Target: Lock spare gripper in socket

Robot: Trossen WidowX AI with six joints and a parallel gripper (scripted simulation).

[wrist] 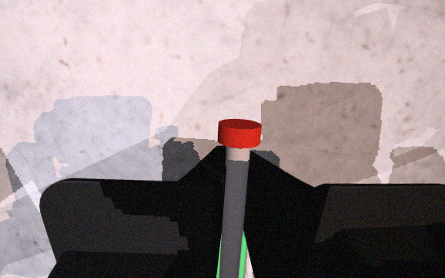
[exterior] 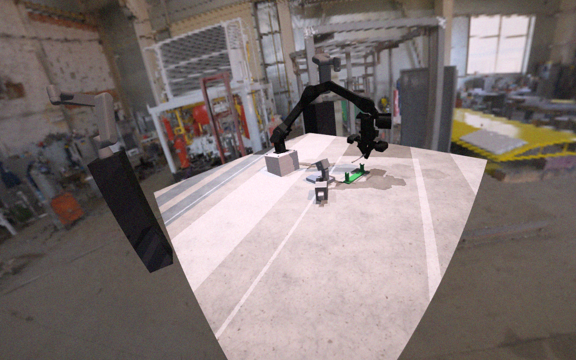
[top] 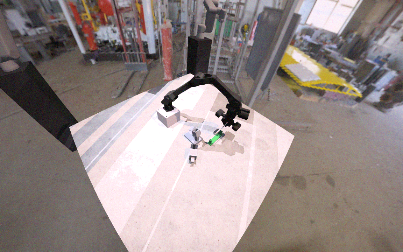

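My gripper (top: 226, 124) (exterior: 365, 155) (wrist: 229, 155) is shut on the lock pin (top: 223, 127) (exterior: 358, 159) (wrist: 236, 205), a grey shaft whose red head (wrist: 239, 133) stands out beyond the fingertips in the wrist view. The pin is held in the air above the green cradle (top: 215, 138) (exterior: 355, 177) (wrist: 242, 247), and looks out of the socket. The mount's grey tilted socket (top: 196, 132) (exterior: 322, 164) stands on its base plate (top: 189, 137), left of the cradle. The spare gripper (top: 192, 152) (exterior: 321, 187) lies in front of the mount. The pin's far end is hidden in the wrist view.
My arm's base box (top: 168, 117) (exterior: 282, 162) stands behind and left of the mount. The green cradle has two upright posts. Black pedestals (top: 34, 100) (exterior: 129, 214) with grey arms stand beyond the table's left and back edges.
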